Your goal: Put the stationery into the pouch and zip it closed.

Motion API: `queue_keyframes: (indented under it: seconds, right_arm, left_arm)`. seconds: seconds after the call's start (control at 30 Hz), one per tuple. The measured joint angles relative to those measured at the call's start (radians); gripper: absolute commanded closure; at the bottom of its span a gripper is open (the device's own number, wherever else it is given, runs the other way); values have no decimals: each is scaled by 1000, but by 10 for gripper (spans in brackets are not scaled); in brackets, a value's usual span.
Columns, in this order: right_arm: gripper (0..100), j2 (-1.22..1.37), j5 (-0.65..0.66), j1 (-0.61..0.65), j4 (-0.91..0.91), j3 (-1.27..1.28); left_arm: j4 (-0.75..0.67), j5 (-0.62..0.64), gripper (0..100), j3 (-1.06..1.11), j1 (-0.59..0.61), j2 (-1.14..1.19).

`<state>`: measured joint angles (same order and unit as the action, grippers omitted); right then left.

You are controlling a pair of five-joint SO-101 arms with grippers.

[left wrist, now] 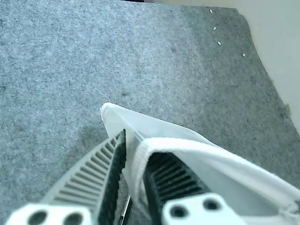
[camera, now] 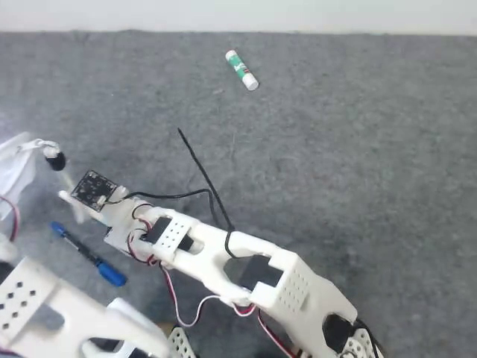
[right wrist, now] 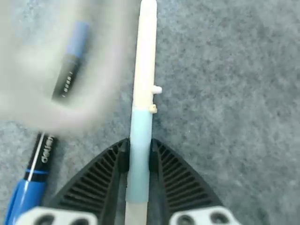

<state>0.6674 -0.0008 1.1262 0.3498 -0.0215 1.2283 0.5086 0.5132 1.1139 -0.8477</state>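
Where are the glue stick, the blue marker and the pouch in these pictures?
glue stick (camera: 242, 69), high view, middle of its tube.
blue marker (camera: 88, 254), high view, dark middle of its barrel.
pouch (left wrist: 126, 123), left wrist view, white fabric near its corner.

Stationery, pouch and both tools placed around the marker (camera: 88, 253) on the worktop (camera: 335, 164).
The marker lies flat on the worktop. Just behind it, the right tool (right wrist: 139, 145) has a pen (right wrist: 143, 70) pinched between its jaws, the pen running alongside the marker and apart from it. Left of the marker and farther back sits the pouch (camera: 15, 175), its edge clamped in the left tool (left wrist: 133, 140). The glue stick (camera: 242, 69) lies well behind and to the right of the marker, far apart.
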Motion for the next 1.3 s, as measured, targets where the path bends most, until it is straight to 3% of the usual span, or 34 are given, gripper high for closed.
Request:
queue_keyframes:
  seconds: [0.57,1.3]
  right_arm:
    - [992,-170,0,-77,402,5]
    - [991,-457,0,-244,1083,5]
  left_arm:
    - [0,0,990,0,0,0]
    - [0,0,989,0,0,0]
